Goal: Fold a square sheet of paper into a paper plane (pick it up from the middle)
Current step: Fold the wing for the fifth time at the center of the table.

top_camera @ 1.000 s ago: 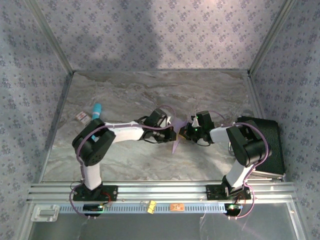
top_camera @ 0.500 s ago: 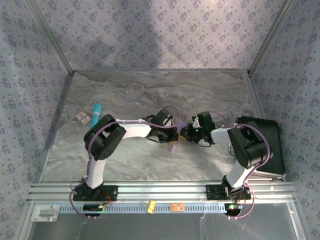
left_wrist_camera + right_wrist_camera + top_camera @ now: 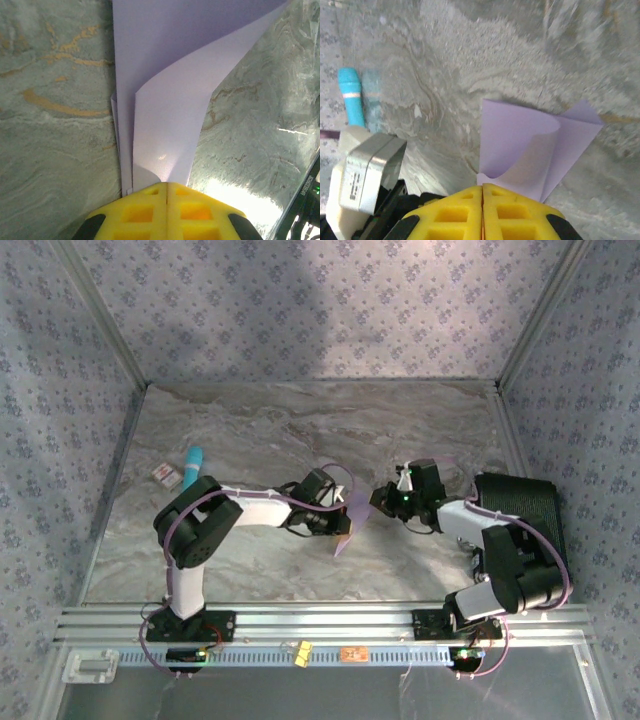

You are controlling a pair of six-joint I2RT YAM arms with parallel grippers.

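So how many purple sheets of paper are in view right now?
1: the partly folded sheet, clamped in the left claw, just ahead of the right claw.

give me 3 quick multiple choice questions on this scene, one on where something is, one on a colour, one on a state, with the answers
1. Where does the short teal cylinder lie?
A. on the left part of the grey marble table
B. on top of a black case
C. on the metal rail by the arm bases

2. What colour is the thin, partly folded paper sheet?
A. yellow
B. lavender
C. green

3. How is the left tool?
A. wide open above the table
B. shut on the cylinder
C. shut on the paper sheet

Answers:
1 A, the top view shows it near the table's left edge.
2 B, both wrist views show it pale purple.
3 C, its yellow fingers meet with the sheet pinched between them.
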